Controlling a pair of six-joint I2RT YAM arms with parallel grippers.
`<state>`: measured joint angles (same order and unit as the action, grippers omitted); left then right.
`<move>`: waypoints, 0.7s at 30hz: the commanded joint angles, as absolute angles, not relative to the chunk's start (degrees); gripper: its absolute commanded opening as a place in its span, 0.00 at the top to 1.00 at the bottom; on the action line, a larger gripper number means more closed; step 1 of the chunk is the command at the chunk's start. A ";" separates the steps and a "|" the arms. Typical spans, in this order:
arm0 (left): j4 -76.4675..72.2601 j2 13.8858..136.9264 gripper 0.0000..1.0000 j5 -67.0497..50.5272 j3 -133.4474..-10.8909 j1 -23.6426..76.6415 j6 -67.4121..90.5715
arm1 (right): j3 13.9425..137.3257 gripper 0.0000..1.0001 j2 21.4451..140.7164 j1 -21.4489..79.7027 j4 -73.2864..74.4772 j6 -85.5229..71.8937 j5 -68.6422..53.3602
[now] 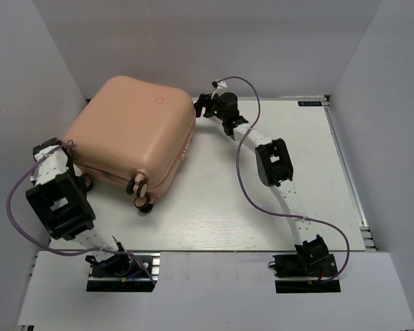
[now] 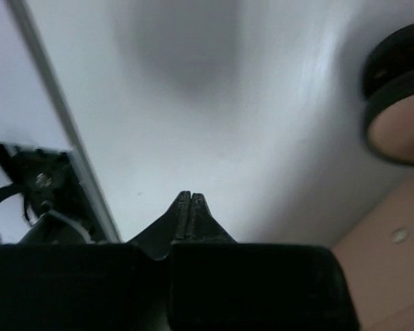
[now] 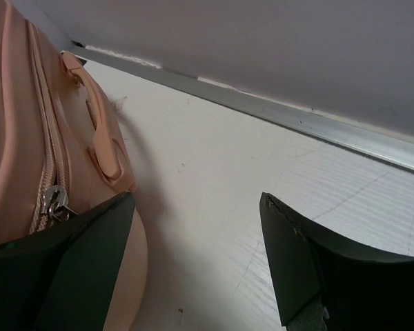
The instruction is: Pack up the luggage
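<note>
Peach-pink luggage [image 1: 131,134]: lying closed and flat on the far-left part of the white table [image 1: 262,207], its wheels [image 1: 141,193] pointing toward the arms.
Left gripper [image 2: 192,196]: sitting low beside the luggage's left side. Its fingers are pressing tightly together with nothing between them.
Right gripper [image 3: 196,200]: hovering at the luggage's far-right corner. Its fingers are standing wide apart, holding nothing, with only bare table showing between them.
Zipper pull [image 3: 54,200]: hanging on the closed zip seam, just beside the gripper's left finger.
Handle [image 3: 100,131]: running along the shell's side next to the zip, matching the shell in colour.
</note>
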<state>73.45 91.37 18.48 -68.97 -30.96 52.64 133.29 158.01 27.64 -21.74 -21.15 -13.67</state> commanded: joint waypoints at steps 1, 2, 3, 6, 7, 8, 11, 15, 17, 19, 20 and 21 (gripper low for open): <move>67.59 94.82 1.00 15.65 -74.08 -30.68 51.78 | 131.77 0.20 157.24 30.06 -34.78 -20.65 -21.79; 67.76 96.23 1.00 14.60 -78.62 -30.41 51.77 | 130.88 0.20 156.19 30.06 -37.15 -20.65 -23.28; 67.68 100.68 1.00 14.59 -80.40 -29.54 51.25 | 129.39 0.20 156.09 29.97 -38.31 -20.57 -24.68; 68.47 106.25 1.00 13.89 -89.18 -25.34 48.88 | 128.32 0.20 155.75 30.06 -41.22 -19.34 -26.46; 68.29 108.78 1.00 13.45 -92.43 -24.70 48.52 | 128.15 0.20 155.74 30.06 -42.79 -18.90 -26.54; 67.94 111.42 1.00 13.19 -93.94 -23.83 47.21 | 128.14 0.20 155.74 30.06 -43.59 -18.72 -26.54; 67.24 117.15 1.00 11.87 -101.67 -19.96 43.88 | 127.27 0.22 154.87 29.71 -47.19 -16.89 -29.96; 63.81 121.99 1.00 7.76 -109.49 -13.37 38.68 | 111.34 0.24 147.67 29.27 -54.13 -16.53 -38.55; 61.01 123.74 1.00 5.90 -110.39 -9.51 35.34 | 106.20 0.25 140.99 29.27 -56.76 -14.17 -44.71; 59.08 123.92 1.00 3.80 -110.83 -5.83 32.28 | 95.21 0.26 133.81 29.01 -59.32 -13.36 -49.54; 56.80 123.84 1.00 1.43 -110.31 -4.93 31.39 | 92.49 0.26 132.03 28.74 -61.76 -13.01 -50.35; 55.73 123.58 1.00 0.28 -109.78 -4.31 28.42 | 83.67 0.26 128.10 28.57 -63.70 -11.88 -50.97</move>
<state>62.89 124.42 17.08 -109.34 -18.48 36.14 93.65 139.65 22.37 -49.82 -12.14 -29.10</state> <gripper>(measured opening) 0.025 0.732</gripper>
